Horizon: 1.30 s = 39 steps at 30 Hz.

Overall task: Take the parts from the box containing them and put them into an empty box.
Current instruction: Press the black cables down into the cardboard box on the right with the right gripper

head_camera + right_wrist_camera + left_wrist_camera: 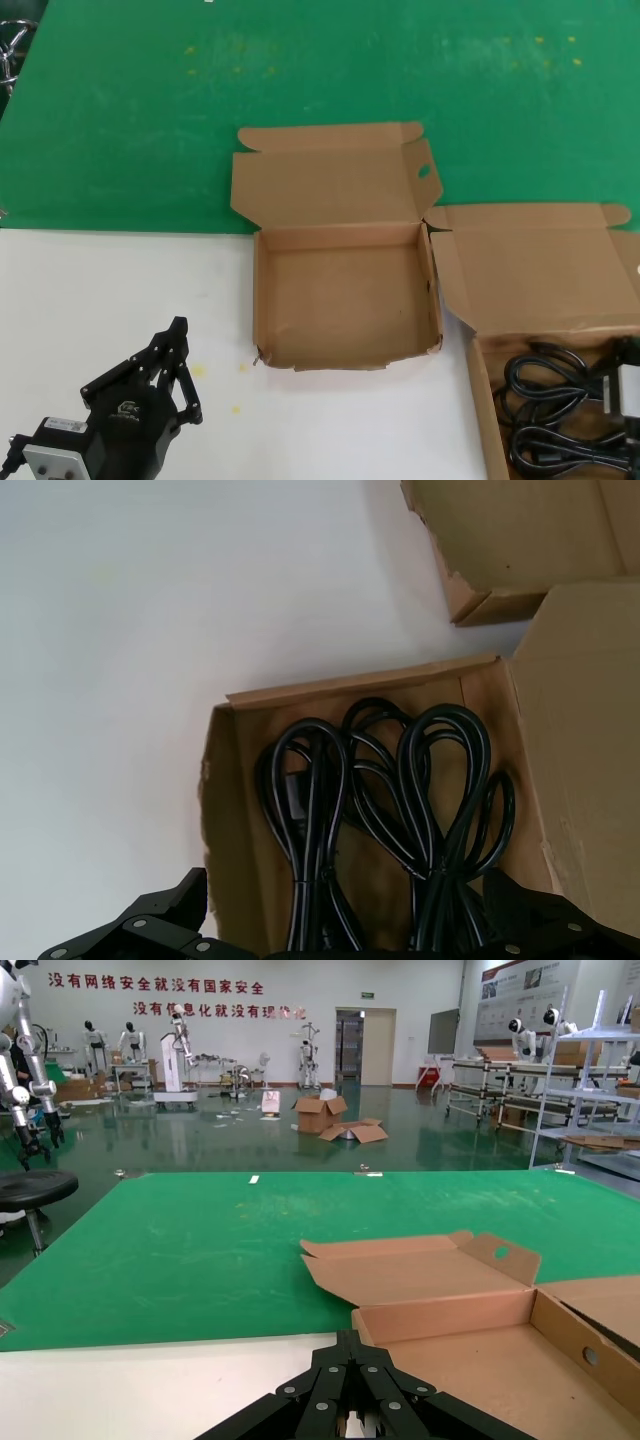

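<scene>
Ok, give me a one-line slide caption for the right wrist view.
Right gripper poised open above the looped black power cords lying in their cardboard box.

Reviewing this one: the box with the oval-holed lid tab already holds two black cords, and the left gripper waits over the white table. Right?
Not quite. In the head view the box with the oval-holed lid tab is empty; the black cords lie in the plain-lidded box to its right. The left gripper does wait over the white table.

A white wall with red lettering stands far ahead of the pincer, an open doorway in it. Glossy green floor reflects the light; metal racks off ahead; a black stool beside.
</scene>
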Each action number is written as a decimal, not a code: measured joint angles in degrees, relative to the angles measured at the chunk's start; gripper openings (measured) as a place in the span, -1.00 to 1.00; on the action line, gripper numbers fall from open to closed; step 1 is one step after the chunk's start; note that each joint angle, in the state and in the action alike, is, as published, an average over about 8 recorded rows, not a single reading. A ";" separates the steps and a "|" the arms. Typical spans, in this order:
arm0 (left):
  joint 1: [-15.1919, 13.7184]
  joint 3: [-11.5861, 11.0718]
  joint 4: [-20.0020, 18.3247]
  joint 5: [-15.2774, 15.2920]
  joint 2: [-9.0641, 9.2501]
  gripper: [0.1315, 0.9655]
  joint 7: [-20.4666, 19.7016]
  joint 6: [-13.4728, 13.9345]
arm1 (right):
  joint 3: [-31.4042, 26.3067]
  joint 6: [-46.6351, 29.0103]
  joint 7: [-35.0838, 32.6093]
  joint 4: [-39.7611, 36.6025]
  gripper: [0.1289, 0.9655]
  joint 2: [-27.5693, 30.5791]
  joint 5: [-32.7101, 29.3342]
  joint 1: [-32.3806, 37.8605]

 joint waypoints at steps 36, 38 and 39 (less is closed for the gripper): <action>0.00 0.00 0.00 0.00 0.00 -1.00 0.00 0.00 | 8.95 5.57 -9.54 -11.59 0.76 -9.15 -7.89 -3.18; 0.00 0.00 0.00 0.00 0.00 -1.00 0.00 0.00 | 9.19 5.64 -9.66 -11.78 0.66 -9.29 -8.07 -3.24; 0.00 0.00 0.00 0.00 0.00 -1.00 0.00 0.00 | 9.31 5.68 -9.72 -11.86 0.61 -9.36 -8.16 -3.27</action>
